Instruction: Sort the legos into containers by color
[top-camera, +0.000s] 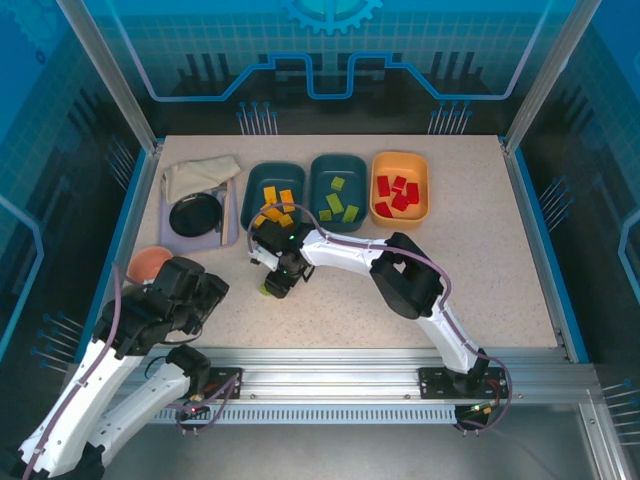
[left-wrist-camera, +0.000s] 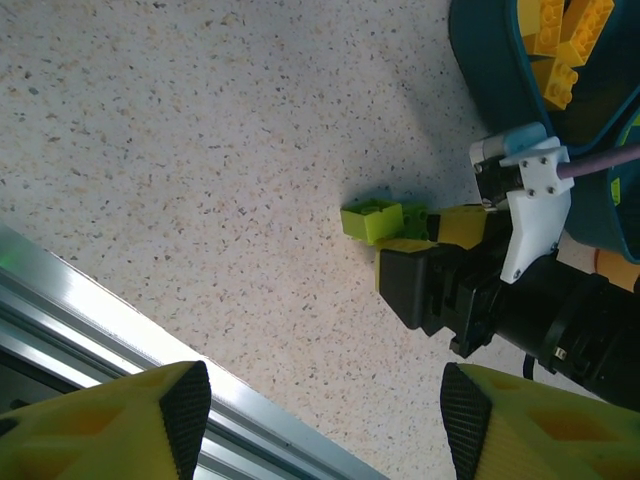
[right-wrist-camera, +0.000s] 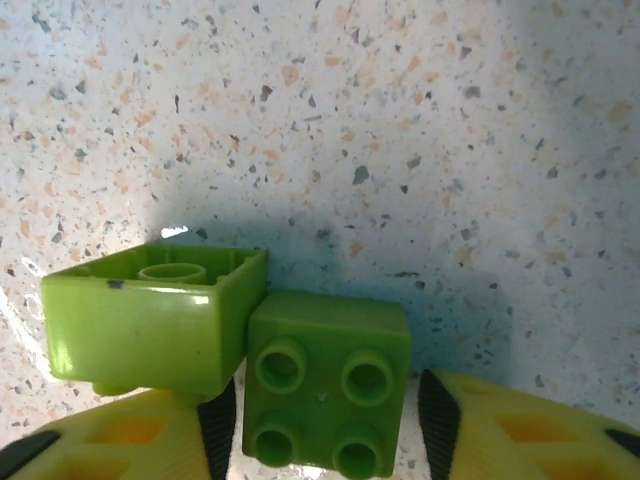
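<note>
Two light green legos lie touching on the table. One stands studs-up (right-wrist-camera: 325, 395) and the other is tipped on its side (right-wrist-camera: 150, 320). My right gripper (right-wrist-camera: 325, 425) straddles the studs-up lego, open, with a thin gap at each pad. From above, this gripper (top-camera: 272, 287) is in front of the left teal container (top-camera: 252, 180), which holds orange-yellow legos (top-camera: 275, 200). The middle teal container (top-camera: 318, 170) holds green legos (top-camera: 338, 200). The orange container (top-camera: 380, 165) holds red legos (top-camera: 397, 193). My left gripper (left-wrist-camera: 325, 400) hangs open and empty, near the green pair (left-wrist-camera: 372, 220).
A pink bowl (top-camera: 150, 263) sits at the left by my left arm. Behind it a black round dish (top-camera: 195, 213) rests on a lavender tray, with a beige cloth (top-camera: 200, 175) behind. An aluminium rail (top-camera: 380, 360) runs along the near edge.
</note>
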